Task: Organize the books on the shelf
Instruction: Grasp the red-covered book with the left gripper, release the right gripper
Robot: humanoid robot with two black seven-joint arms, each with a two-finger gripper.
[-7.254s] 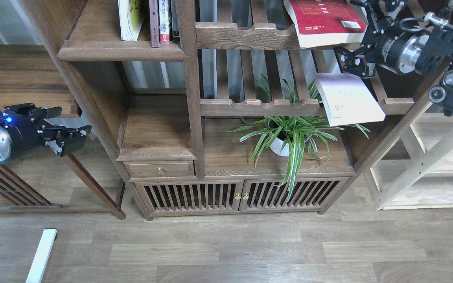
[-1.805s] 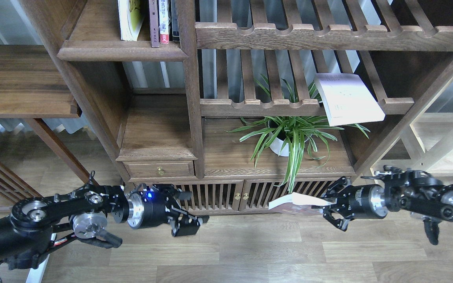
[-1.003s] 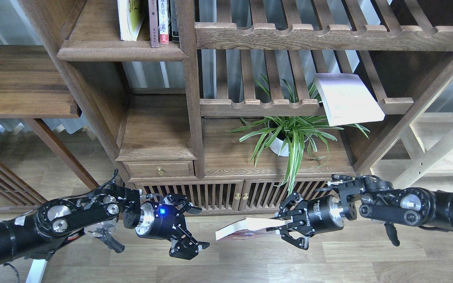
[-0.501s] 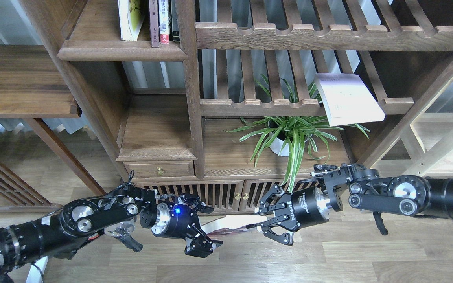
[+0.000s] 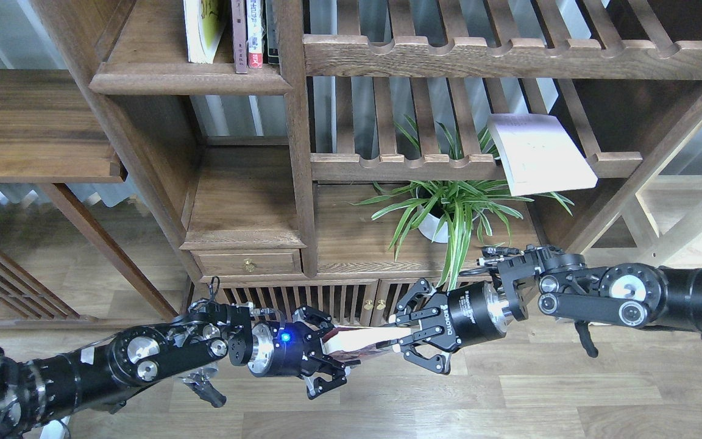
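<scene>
1. Meeting low in front of the cabinet, both claws had hold of the red book, which hung on edge between them above the wood floor, white page edge facing up toward the camera.
2. Left claw came in from the lower left, its fingers set around the book's left end; whether they were truly pinched on it, I could not tell.
3. Right claw reached in from the right, fingers closed above and below the book's right end, gripping it.
4. Just behind the pair sat the slatted cabinet doors with brass knobs, and a small drawer above them on the left.
5. Further back, a potted spider plant stood on the counter of the cabinet.
6. Above the plant, the pale lavender-white book lay tilted on the slatted rack, its near corner jutting past the scalloped rail.
7. Farthest up at the left, the shelf carried the yellow-green book standing upright, with thin books just beside it against the post.
</scene>
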